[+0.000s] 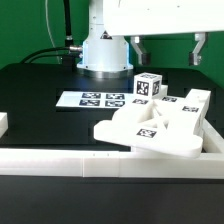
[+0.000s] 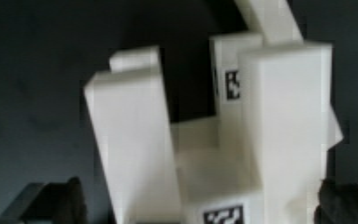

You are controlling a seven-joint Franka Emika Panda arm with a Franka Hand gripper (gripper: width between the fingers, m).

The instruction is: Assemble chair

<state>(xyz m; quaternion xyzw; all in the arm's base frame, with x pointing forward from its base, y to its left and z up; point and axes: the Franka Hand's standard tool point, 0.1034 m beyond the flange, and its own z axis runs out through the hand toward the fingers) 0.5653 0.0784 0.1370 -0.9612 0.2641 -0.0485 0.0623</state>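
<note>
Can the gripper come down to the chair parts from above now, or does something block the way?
Probably yes. The open gripper hangs above the chair parts, and nothing visible lies between them.

My arm stands at the back of the table in the exterior view, and my wrist is held high, near the top edge. My gripper (image 1: 167,48) hangs down from it with both fingers (image 1: 200,48) wide apart, and nothing is between them.
</note>
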